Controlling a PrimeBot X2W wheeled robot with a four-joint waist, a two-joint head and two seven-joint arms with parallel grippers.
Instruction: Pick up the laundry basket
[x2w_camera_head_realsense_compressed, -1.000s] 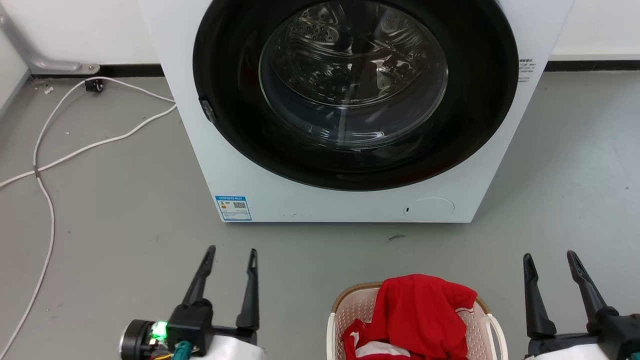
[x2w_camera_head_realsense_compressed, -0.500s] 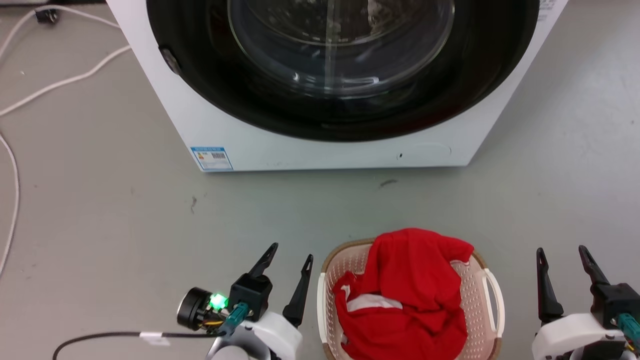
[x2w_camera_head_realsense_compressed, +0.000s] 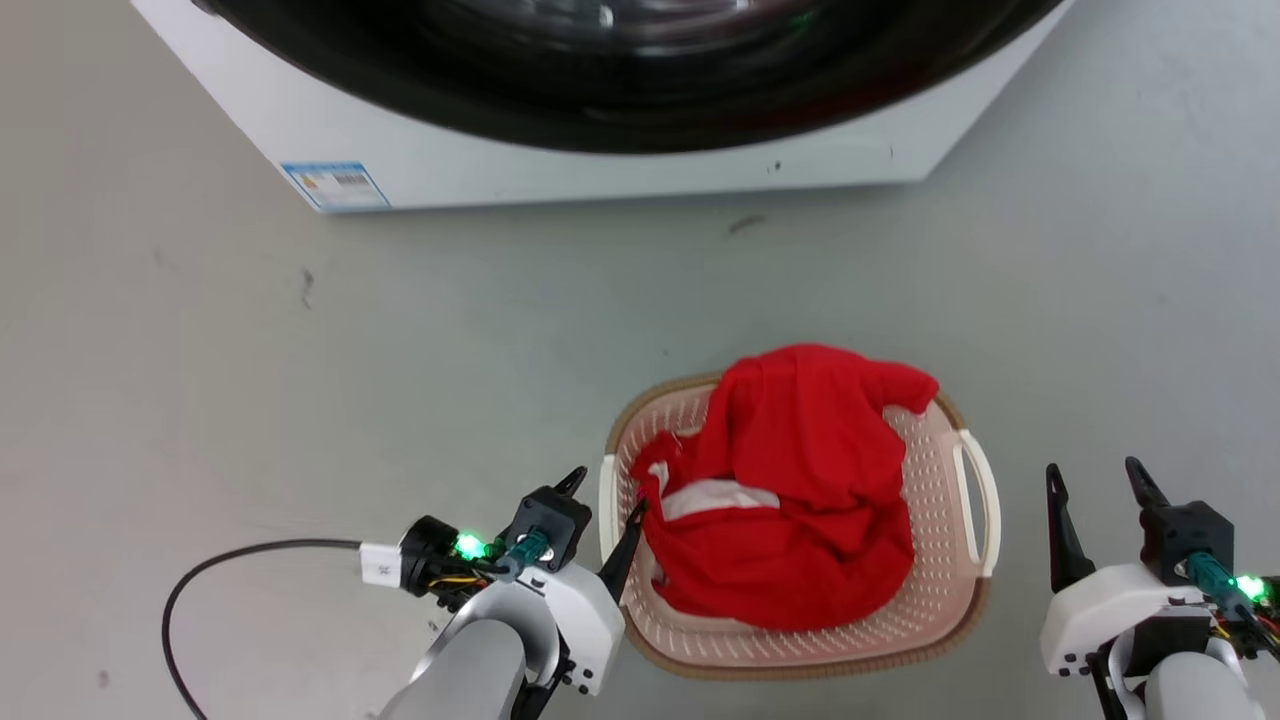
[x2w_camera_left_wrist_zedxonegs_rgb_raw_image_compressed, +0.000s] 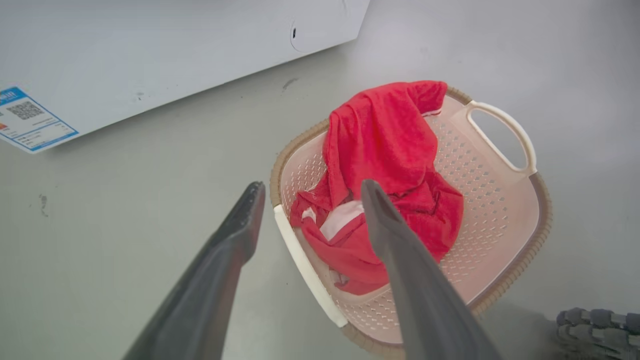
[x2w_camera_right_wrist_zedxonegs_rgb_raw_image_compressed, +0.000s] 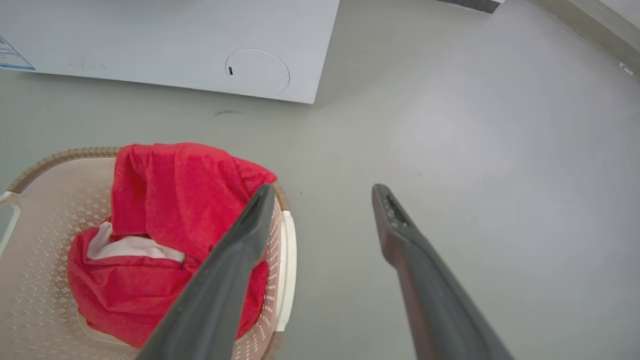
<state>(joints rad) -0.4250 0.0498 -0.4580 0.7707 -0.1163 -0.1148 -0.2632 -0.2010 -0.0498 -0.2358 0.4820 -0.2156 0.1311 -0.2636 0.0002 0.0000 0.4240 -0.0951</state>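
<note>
The laundry basket (x2w_camera_head_realsense_compressed: 935, 520) sits on the floor (x2w_camera_head_realsense_compressed: 400, 350) between my grippers, red cloth (x2w_camera_head_realsense_compressed: 800, 480) inside. My left gripper (x2w_camera_head_realsense_compressed: 608, 488), spread and empty, has one finger either side of its left handle (x2w_camera_head_realsense_compressed: 604, 515); my right gripper (x2w_camera_head_realsense_compressed: 1093, 466) gapes empty just beside it.

Grey floor (x2w_camera_head_realsense_compressed: 250, 400) bearing the laundry basket (x2w_camera_head_realsense_compressed: 935, 540), near the white washing machine (x2w_camera_head_realsense_compressed: 560, 170).

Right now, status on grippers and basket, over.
Left gripper open, fingers astride left handle of the laundry basket. Right gripper open, outside right handle, not touching. Basket on floor, red garment inside. Nothing in the way.
</note>
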